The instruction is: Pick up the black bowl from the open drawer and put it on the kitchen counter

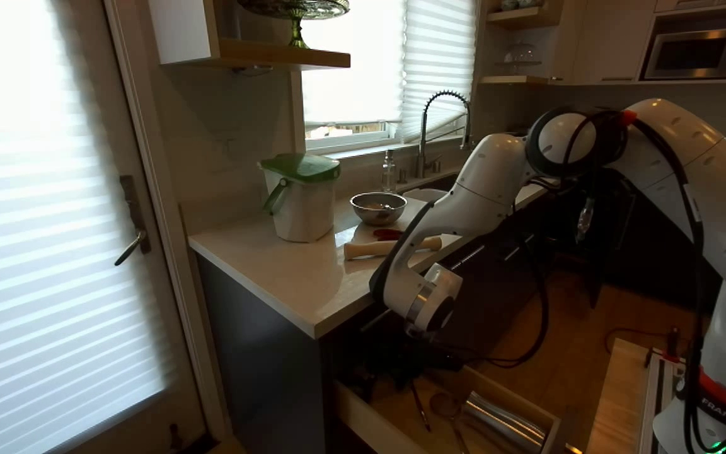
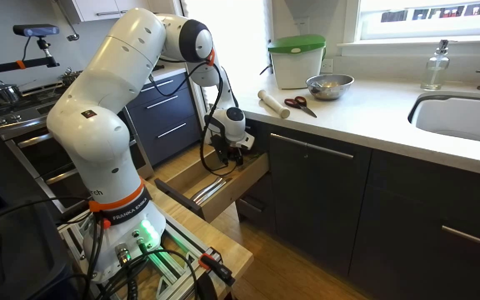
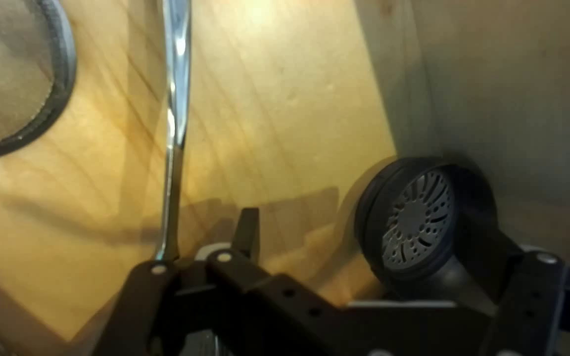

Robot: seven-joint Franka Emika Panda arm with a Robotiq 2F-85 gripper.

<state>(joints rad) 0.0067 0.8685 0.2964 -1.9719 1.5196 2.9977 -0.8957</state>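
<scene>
In both exterior views, reach low into the pale-wood open drawer (image 2: 236,187); in the wrist view, centre the wide-spread black claw (image 3: 357,217) on the round, shallow black bowl (image 3: 414,222) beside the drawer wall (image 3: 505,118) before closing.

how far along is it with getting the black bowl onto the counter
Looks done: the drawer stands open, with the fingers inside it. Under way: in the wrist view they are spread, one partly covering what appears to be the black bowl; no closed grip shows. Left: grip it, lift it out and set it on the counter, where no black bowl shows.
</scene>
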